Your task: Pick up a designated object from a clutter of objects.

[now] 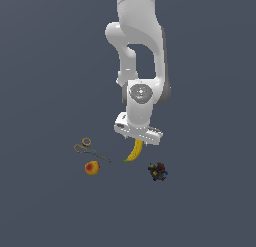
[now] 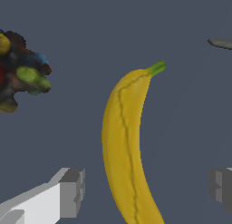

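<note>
Nearest the wrist camera, the two grey fingertips of the gripper are seen spread wide apart, one on either side of the banana — and nothing is gripped between them, a clear gap of grey floor being left on each flank of the fruit. The banana is laid flat on the floor, its long yellow curve running away between the fingers, a dark seam traced along its skin, and its greenish stem tip pointed away from the hand. Off to one side of it, the dark multicoloured lump is caught at the frame's edge, well apart from the banana; at the opposite edge a thin grey sliver is glimpsed, too cropped to be named with certainty. In the exterior view the white arm is shown reaching down from above, the gripper being held just over the upper end of the banana, which is partly hidden by it. The scissors with tan loop handles are placed towards the exterior view's left, the round orange-red fruit just below them, and the lump towards the exterior view's right — all clear of the banana, none touching another.
</note>
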Robot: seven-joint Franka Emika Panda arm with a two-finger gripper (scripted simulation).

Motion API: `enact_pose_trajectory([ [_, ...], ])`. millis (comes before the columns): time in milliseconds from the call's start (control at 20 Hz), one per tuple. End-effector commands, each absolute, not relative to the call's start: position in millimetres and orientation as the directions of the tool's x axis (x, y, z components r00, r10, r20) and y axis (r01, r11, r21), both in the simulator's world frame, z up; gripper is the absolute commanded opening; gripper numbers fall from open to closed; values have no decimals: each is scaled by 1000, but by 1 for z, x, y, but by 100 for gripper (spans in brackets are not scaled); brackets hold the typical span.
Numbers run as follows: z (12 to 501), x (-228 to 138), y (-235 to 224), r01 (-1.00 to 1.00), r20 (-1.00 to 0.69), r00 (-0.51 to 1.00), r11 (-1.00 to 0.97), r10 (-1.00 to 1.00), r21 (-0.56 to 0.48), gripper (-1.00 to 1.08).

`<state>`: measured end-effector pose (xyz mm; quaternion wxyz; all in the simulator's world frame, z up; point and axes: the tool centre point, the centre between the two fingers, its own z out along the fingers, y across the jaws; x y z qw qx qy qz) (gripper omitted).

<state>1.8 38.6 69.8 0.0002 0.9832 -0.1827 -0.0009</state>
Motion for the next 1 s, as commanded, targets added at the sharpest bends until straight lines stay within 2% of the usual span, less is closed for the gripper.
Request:
enact_pose_trajectory([
  [0, 70, 2, 39, -360, -1, 933, -933, -360, 0, 100],
  [900, 19, 2, 39, -362, 0, 932, -932, -362, 0, 100],
  [950, 19, 2, 39, -362, 0, 932, -932, -362, 0, -100],
])
